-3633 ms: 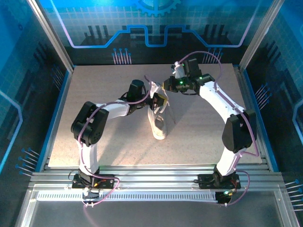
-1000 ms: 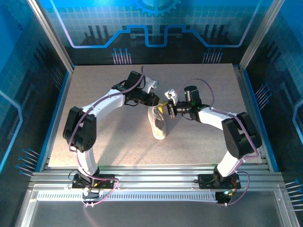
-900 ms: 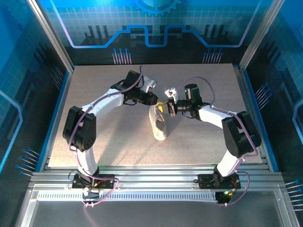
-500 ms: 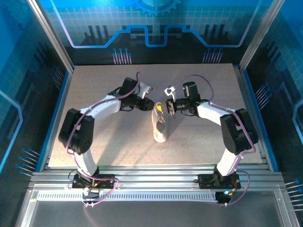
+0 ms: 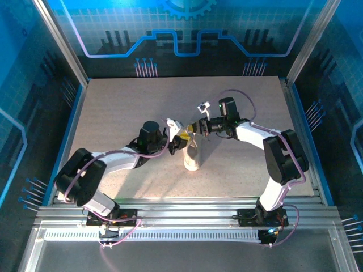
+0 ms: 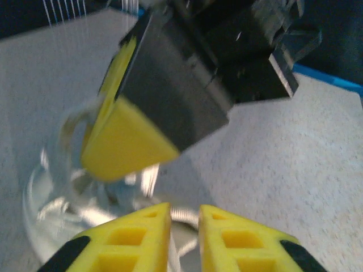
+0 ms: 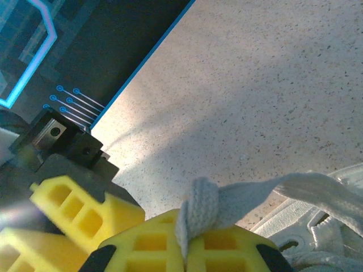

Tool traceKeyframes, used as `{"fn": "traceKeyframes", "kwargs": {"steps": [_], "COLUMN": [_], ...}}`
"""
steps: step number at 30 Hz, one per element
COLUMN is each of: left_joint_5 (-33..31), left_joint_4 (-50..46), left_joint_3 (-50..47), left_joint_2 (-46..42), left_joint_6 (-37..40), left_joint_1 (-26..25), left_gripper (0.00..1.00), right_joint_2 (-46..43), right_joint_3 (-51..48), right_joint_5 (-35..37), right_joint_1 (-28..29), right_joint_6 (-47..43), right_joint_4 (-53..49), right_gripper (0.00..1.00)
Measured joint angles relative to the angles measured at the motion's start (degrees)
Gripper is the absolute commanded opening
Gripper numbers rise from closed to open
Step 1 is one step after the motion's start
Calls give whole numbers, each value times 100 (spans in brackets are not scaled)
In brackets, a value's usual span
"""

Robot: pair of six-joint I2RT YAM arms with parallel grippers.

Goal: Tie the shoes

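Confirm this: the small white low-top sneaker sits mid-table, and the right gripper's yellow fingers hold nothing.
Not right. The right gripper holds something: it is shut on the flat white lace, as the right wrist view shows. The small white low-top sneaker does sit mid-table.

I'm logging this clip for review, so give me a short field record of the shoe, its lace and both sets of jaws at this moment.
Shoe: white sneaker, standing on the table between the two arms.
Lace: white lace, running from the sneaker up into the right jaws.
Right jaws: shut on the lace, over the sneaker's far end.
Left jaws: nearly closed, just left of the sneaker; something white sits in the gap, too blurred to call a grip.
Knot: cannot tell.
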Motion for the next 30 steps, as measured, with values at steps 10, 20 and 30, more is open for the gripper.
{"fn": "traceKeyframes", "kwargs": {"steps": [10,20,30], "left_joint_5": [-173,-417,-369], "left_joint_4": [1600,1965,1958], "left_joint_3": [-17,-42,24], "left_joint_2": [922,1303,1419], "left_joint_6": [-66,-138,-323], "left_joint_1": [0,-2,83], "left_gripper": [17,17,28], "right_joint_2": [0,0,0], "right_joint_3": [-13,-13,-13], "right_joint_5": [168,157,72], "right_joint_1": [-39,-35,-35], "right_joint_6": [59,59,205], "right_joint_4": [4,-22,2], "right_gripper": [0,0,0]}}
